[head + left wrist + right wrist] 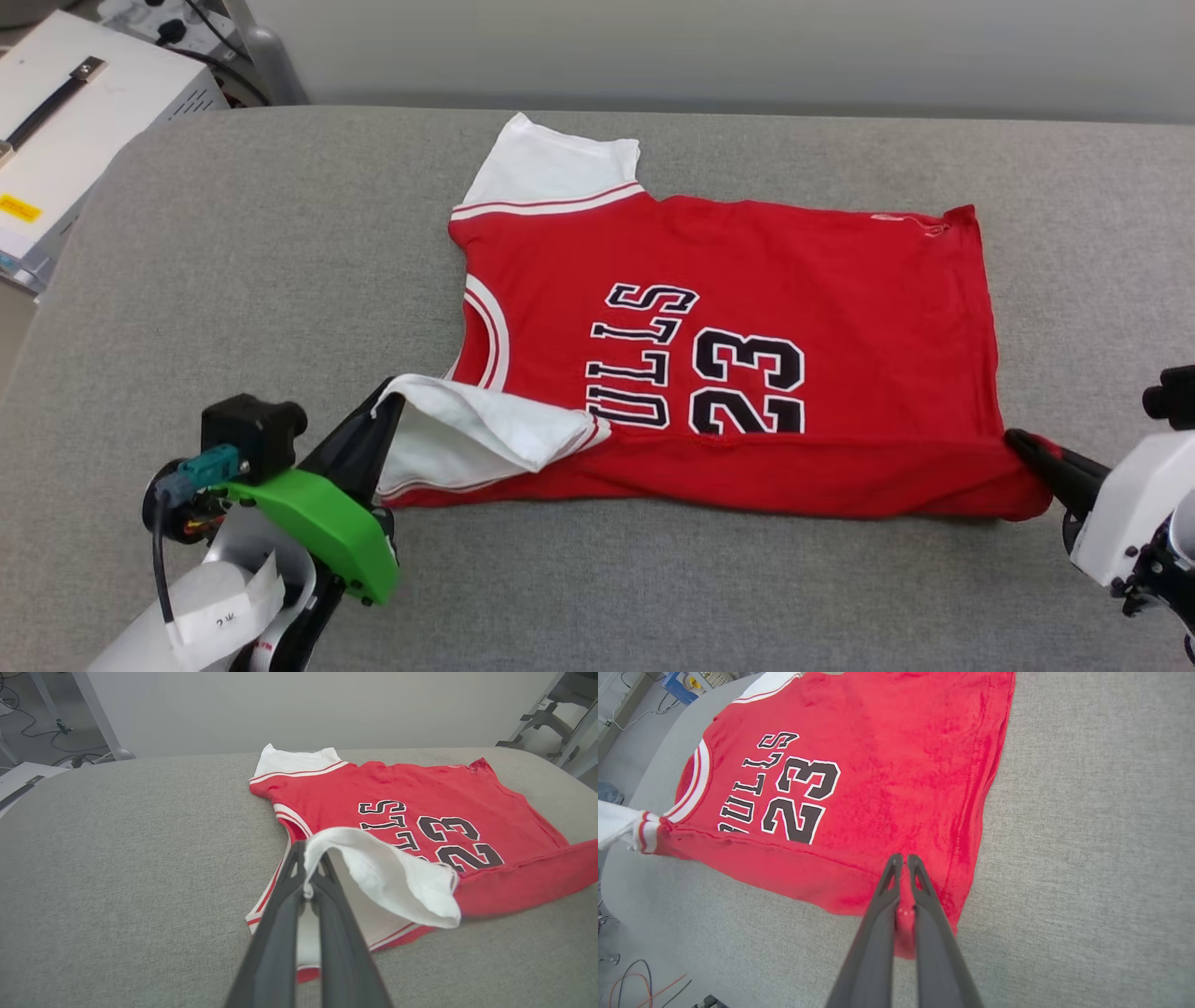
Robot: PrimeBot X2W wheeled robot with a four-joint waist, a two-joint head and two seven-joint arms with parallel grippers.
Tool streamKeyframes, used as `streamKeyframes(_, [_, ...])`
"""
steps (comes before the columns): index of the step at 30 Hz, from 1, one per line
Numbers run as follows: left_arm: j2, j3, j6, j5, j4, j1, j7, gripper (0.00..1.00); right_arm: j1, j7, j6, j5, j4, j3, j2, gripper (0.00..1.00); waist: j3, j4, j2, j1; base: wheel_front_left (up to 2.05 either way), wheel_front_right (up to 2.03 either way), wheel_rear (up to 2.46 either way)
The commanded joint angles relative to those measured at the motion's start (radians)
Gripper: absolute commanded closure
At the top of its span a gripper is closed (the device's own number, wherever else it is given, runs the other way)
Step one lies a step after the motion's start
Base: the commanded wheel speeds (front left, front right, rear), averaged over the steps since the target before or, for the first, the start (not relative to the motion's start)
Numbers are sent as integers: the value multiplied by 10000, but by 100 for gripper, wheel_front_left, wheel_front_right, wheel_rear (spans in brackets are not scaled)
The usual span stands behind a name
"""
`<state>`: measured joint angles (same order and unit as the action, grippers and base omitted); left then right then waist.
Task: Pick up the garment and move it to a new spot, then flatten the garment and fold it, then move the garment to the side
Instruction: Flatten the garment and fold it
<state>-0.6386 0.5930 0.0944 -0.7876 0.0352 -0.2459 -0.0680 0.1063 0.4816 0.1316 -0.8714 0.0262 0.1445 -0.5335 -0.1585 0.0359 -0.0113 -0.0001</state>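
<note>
Standing at the far left of the head view, a pale equipment case (84, 121) carries a small yellow label (19, 207), and its writing is too small to read. Next to it begins the grey padded surface (280, 280) on which everything lies. At the lower left the left gripper (387, 401) has its two dark fingers pressed together on the edge of the near white sleeve (476, 434) and holds this sleeve up from the surface, folded over toward the print. A white tag (224, 607) hangs on this arm below the green cover (317, 527), but the marks on it cannot be read. The garment (747, 308) lies spread in the middle of the surface, collar to the left and hem to the right, with the far white sleeve (551, 168) flat on the fabric. Its near long edge is turned over the front, so the black print reads only "ULLS" and "23", with the first letter covered. In the right wrist view a piece of one more letter shows before "ULLS". At the right, the right gripper (1013, 439) has its fingers clenched on the near red hem corner of the garment.
</note>
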Motion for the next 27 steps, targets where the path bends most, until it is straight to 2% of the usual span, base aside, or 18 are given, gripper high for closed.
streamKeyframes(1, [108, -6, -105, 38, -232, -368, -68, 100, 343, 72, -9, 222, 117, -45, 88, 100, -478, -76, 113, 1, 0, 0, 0])
streamKeyframes(8, [497, 54, -462, 218, -1769, -1570, -94, 100, 1359, 227, -9, 956, 855, -82, 479, 100, -1084, -126, 113, 1, 0, 0, 0])
streamKeyframes(16, [937, 361, -832, 487, -3260, -2456, -165, 100, 1986, 121, -9, 1269, 1549, 99, 768, 100, -1398, -166, 113, 1, 0, 0, 0])
streamKeyframes(17, [1005, 403, -867, 491, -3429, -2519, -151, 86, 2053, 81, -9, 1314, 1635, 93, 785, 100, -1413, -174, 113, 1, 0, 0, 0])
streamKeyframes(18, [1085, 446, -891, 518, -3629, -2605, -163, 0, 2148, -47, -9, 1411, 1718, 74, 800, 74, -1425, -177, 113, 1, 0, 0, 0])
streamKeyframes(19, [1150, 480, -877, 552, -3798, -2667, -171, 0, 2199, -99, -9, 1422, 1804, 70, 845, 0, -1417, -180, 113, 1, 0, 0, 0])
streamKeyframes(27, [1713, 353, -648, 353, -5022, -2697, -606, 0, 2232, -983, -9, 1748, 1933, 250, 879, 0, -954, -150, 113, 1, 0, 0, 0])
